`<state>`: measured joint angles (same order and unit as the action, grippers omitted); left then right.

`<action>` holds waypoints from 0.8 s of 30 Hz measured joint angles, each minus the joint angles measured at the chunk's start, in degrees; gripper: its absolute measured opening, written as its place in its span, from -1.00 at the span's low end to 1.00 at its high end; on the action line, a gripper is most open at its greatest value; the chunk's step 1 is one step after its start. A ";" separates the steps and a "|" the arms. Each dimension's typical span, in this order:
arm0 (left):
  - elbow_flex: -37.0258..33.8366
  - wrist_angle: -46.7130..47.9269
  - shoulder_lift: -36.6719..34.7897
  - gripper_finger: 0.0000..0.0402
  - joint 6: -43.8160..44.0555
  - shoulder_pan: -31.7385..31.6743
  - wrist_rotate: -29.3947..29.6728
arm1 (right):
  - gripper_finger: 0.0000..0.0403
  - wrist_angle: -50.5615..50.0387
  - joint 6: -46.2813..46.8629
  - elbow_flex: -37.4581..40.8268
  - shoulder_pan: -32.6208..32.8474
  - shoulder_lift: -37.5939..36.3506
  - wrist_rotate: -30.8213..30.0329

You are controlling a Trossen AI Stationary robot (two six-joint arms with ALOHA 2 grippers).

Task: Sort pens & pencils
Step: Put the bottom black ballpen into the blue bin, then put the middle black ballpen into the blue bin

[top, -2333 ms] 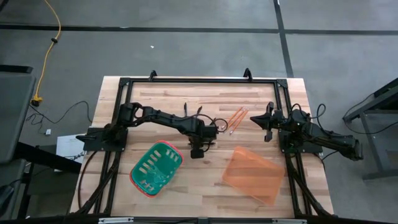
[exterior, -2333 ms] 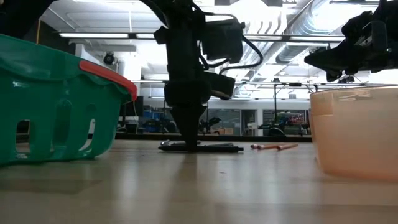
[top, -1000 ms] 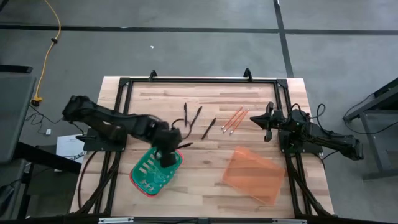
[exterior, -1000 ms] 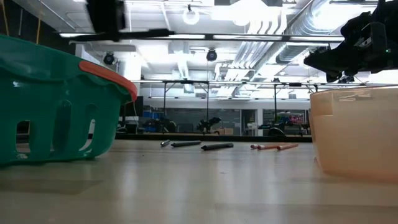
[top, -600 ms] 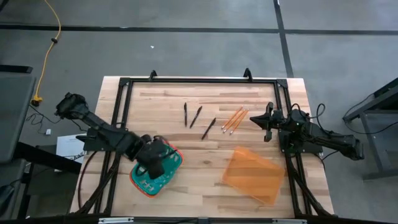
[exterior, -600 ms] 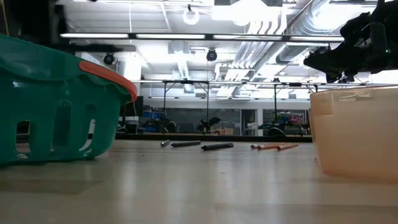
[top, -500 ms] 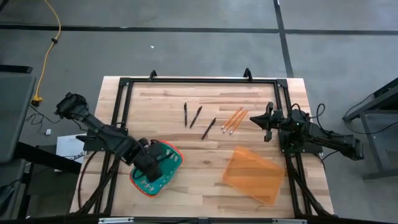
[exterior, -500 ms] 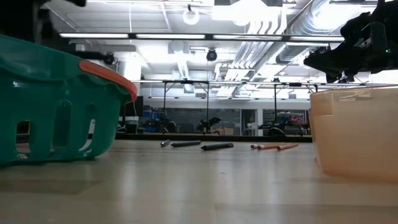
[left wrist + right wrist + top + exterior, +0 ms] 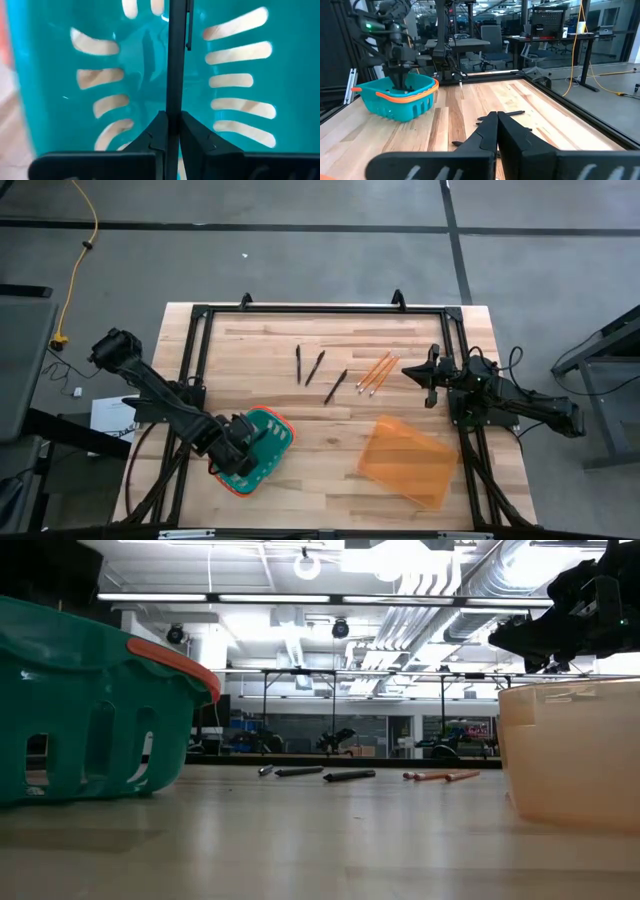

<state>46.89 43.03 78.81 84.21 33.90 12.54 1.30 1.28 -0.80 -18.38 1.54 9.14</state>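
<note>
The left hand [image 9: 168, 131], closed on a dark pen [image 9: 175, 60] whose long axis lies roughly level over the slotted floor of the green basket [image 9: 268, 442], hangs directly above, apparently inside, that basket; the right hand [image 9: 432, 372], closed and empty, waits well apart from it.

The left tool [image 9: 168, 131] has carried one thin dark pen [image 9: 175, 65] from mid-surface into the green slotted plastic basket [image 9: 270, 442].

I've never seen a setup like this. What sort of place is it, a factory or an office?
Probably a robotics lab or workshop: a wooden table on bare concrete floor, exposed ceiling ducts under strip lights, and office chairs and desks with monitors behind.
</note>
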 joint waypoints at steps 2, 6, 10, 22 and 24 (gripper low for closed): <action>-1.36 -1.98 0.00 -0.91 0.75 -0.30 -1.21 | -1.00 0.00 0.00 0.00 -0.01 0.00 0.01; -2.76 -2.68 0.01 -0.91 2.52 -0.63 -1.58 | -1.00 0.00 0.00 0.00 0.01 0.00 0.00; -2.89 -2.57 0.02 -0.87 3.31 -0.63 -1.62 | -1.00 0.00 0.00 0.00 0.01 -0.02 -0.01; 2.18 3.15 0.04 -0.45 0.40 -0.63 -1.34 | -1.00 0.01 0.00 0.00 -0.01 -0.01 0.00; 4.74 7.30 0.04 -0.46 -0.47 -1.31 -1.10 | -1.00 0.01 0.00 -0.01 0.00 -0.02 0.00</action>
<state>51.63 50.33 78.85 83.74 32.59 11.44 1.31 1.28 -0.81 -18.38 1.53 9.14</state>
